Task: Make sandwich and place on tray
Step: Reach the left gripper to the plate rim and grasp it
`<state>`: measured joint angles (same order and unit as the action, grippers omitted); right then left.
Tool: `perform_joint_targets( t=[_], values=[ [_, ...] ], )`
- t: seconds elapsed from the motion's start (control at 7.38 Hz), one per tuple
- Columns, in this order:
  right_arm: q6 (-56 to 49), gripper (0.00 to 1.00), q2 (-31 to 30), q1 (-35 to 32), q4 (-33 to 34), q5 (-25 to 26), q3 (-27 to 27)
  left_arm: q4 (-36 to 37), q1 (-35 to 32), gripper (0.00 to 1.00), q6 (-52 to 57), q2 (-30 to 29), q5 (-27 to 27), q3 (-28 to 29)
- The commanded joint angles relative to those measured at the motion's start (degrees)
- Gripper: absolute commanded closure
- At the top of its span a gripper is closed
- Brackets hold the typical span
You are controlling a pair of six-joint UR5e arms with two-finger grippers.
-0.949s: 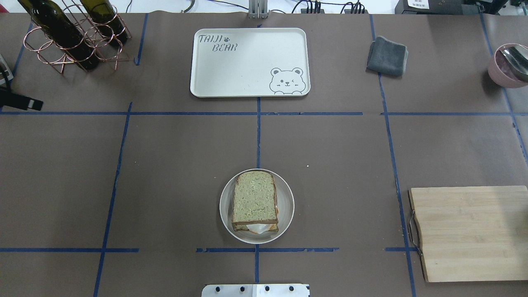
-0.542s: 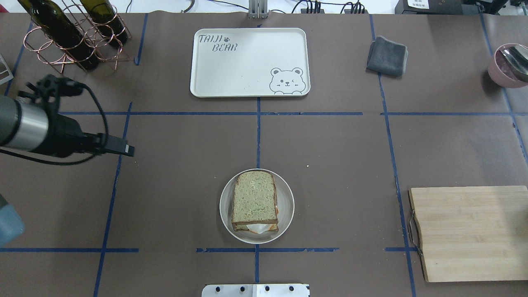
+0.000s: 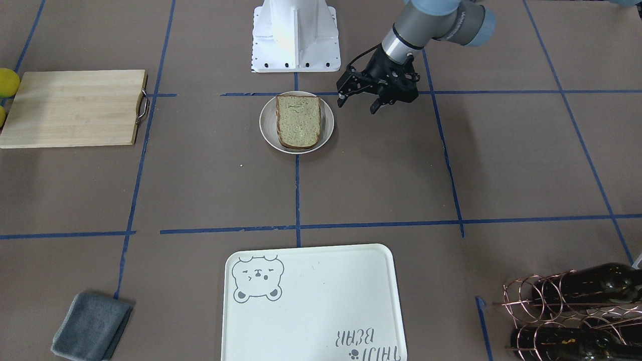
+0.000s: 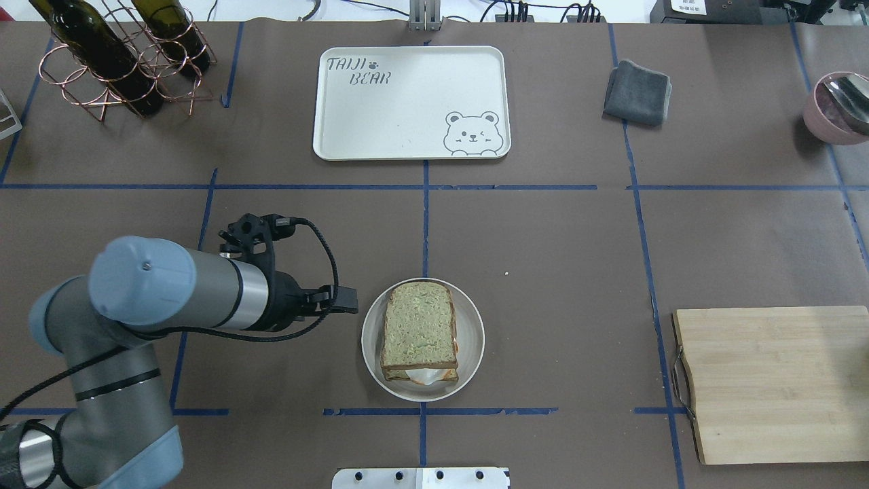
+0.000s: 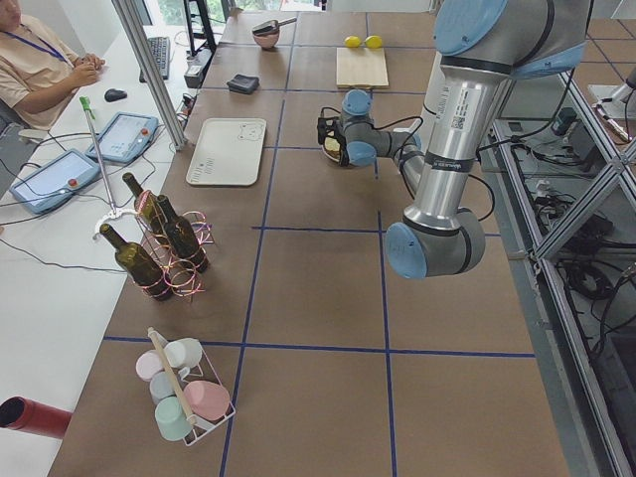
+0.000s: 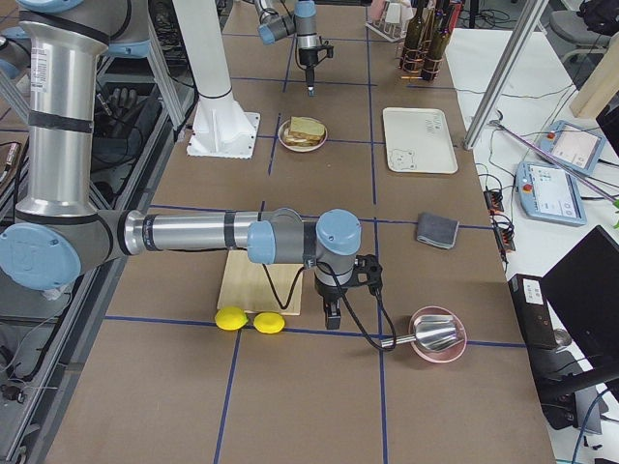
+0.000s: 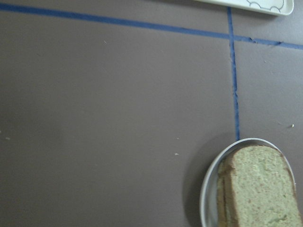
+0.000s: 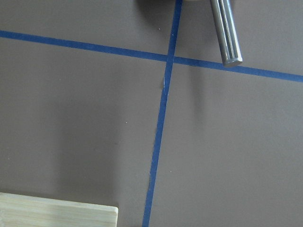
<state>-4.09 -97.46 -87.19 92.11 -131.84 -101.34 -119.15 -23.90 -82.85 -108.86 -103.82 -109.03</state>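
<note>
The sandwich (image 4: 419, 331) lies on a small round white plate (image 4: 473, 334) near the table's front centre: two tan slices with dark crust, and the white egg (image 4: 424, 375) peeking out at the near edge. It also shows in the front-facing view (image 3: 298, 122) and the left wrist view (image 7: 258, 189). My left gripper (image 3: 358, 103) hovers just left of the plate, open and empty; it also shows in the overhead view (image 4: 347, 301). The cream bear tray (image 4: 407, 122) sits at the far centre, bare. My right gripper (image 6: 330, 314) shows only in the exterior right view, beyond the cutting board; it is empty, but I cannot tell whether it is open or closed.
A wooden cutting board (image 4: 774, 380) lies at the front right, with two lemons (image 6: 247, 320) beside it. A grey cloth (image 4: 637, 92) and a pink bowl with a metal spoon (image 4: 835, 109) are far right. Wine bottles in a copper rack (image 4: 115, 61) stand far left.
My left arm has swung in from the table's left edge to just beside the plate. The sandwich, plate and tray have not moved.
</note>
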Motion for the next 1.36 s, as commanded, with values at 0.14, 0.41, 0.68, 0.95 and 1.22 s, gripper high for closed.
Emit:
perform_joint_targets(
  t=[0.14,0.41,0.68,0.95,1.22],
  values=[
    [0.04,0.0,-0.01,0.0,-0.08,0.0,-0.09,-6.35,2.62,0.46,-2.05,-1.97,2.66,7.16],
    [0.04,0.0,-0.01,0.0,0.0,0.0,0.0,-6.62,2.98,0.58,-1.97,-2.06,2.57,7.78],
    [0.04,0.0,-0.01,0.0,0.0,0.0,0.0,-6.79,2.98,0.58,-1.97,-2.23,2.57,8.13],
    [0.13,0.0,-0.01,0.0,0.0,0.0,0.0,-6.8,3.41,0.58,-1.97,-3.19,2.57,9.7],
    [0.04,0.0,-0.01,0.0,0.0,0.0,0.0,-6.8,5.08,0.59,-1.88,-3.55,2.57,9.8]
  ],
)
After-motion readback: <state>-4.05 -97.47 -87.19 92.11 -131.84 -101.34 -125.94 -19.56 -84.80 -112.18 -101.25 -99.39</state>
